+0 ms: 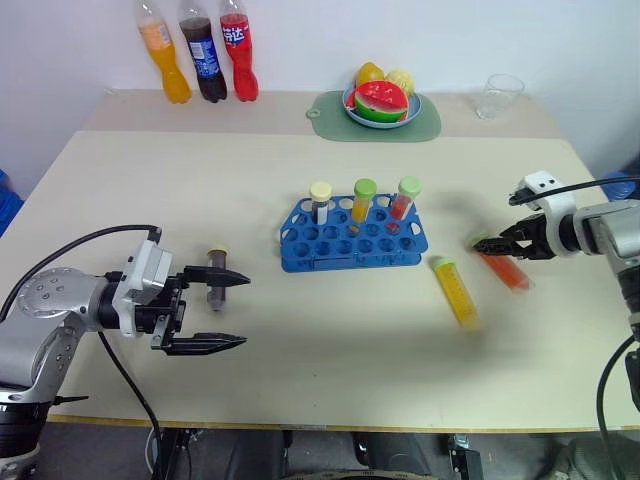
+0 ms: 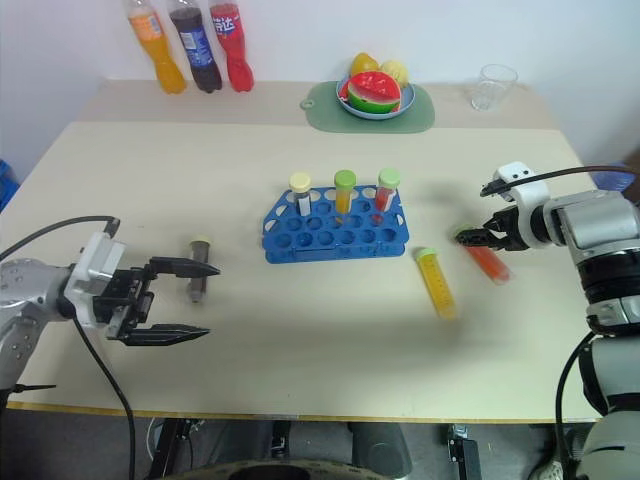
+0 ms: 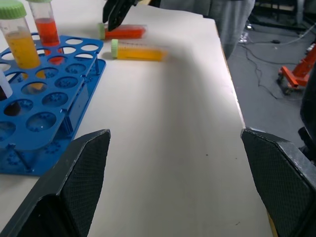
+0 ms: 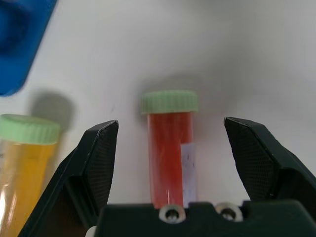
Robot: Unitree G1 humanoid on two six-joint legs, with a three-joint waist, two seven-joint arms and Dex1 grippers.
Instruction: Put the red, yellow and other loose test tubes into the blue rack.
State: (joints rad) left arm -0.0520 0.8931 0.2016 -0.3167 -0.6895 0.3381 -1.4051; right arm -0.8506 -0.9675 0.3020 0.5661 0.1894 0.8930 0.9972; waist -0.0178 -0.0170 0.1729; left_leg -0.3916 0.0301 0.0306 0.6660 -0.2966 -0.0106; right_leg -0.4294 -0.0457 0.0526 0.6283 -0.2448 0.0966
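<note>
Worktop (image 1: 300,190): big and pale, with everything sitting on it.
Blue rack (image 1: 352,243): in the middle of the worktop. Three capped tubes stand up in its back row.
Left gripper (image 1: 232,311): low over the near left side of the worktop, jaws spread wide with nothing between them.
Right gripper (image 4: 170,163): right of the rack, tipped down, jaws spread wide on both sides of the red tube and not pinching it.
Yellow tube (image 1: 455,291): lying flat, just right of the rack, green cap toward the rack.
Red tube (image 4: 170,153): lying flat, right of the yellow tube, green cap on.
Brown tube (image 1: 217,276): lying left of the rack, just behind the left gripper, pale cap on.
</note>
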